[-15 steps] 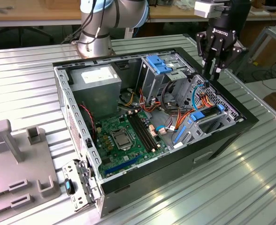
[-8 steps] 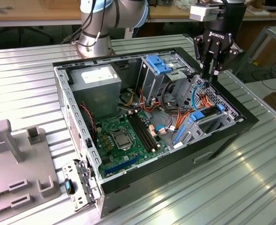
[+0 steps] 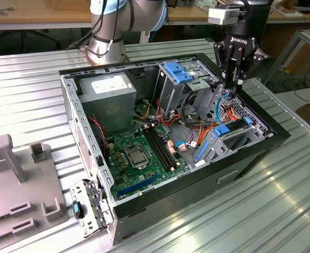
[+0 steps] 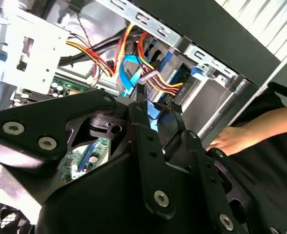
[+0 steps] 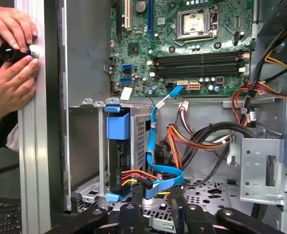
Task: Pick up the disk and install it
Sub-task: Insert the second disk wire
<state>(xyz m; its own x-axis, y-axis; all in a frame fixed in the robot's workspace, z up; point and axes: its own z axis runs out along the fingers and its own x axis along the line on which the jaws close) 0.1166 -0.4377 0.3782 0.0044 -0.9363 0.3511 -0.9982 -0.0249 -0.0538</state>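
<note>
- The disk (image 5: 118, 156) is sitting on edge in the drive bay of the open computer case (image 3: 250, 153), its blue carrier frame showing at both ends; red, yellow and orange power wires (image 5: 133, 176) are plugging into its end.
- In the exterior view the disk (image 3: 226, 129) is lying in the bay at the case's right side, beside the motherboard (image 3: 139, 150).
- A thin blue cable (image 5: 155, 126) is running from the motherboard down past the disk.
- The tool (image 3: 234, 81) is hanging just above the bay, near the disk; its black fingers (image 5: 136, 202) are standing slightly apart, gripping nothing visible.
- A person's hands (image 5: 11, 53) are holding a small black object beyond the case's outer edge in the first wrist view.
- The case is lying on a ribbed metal tabletop (image 3: 239, 221), with a grey fixture (image 3: 23, 184) at the exterior view's left.
</note>
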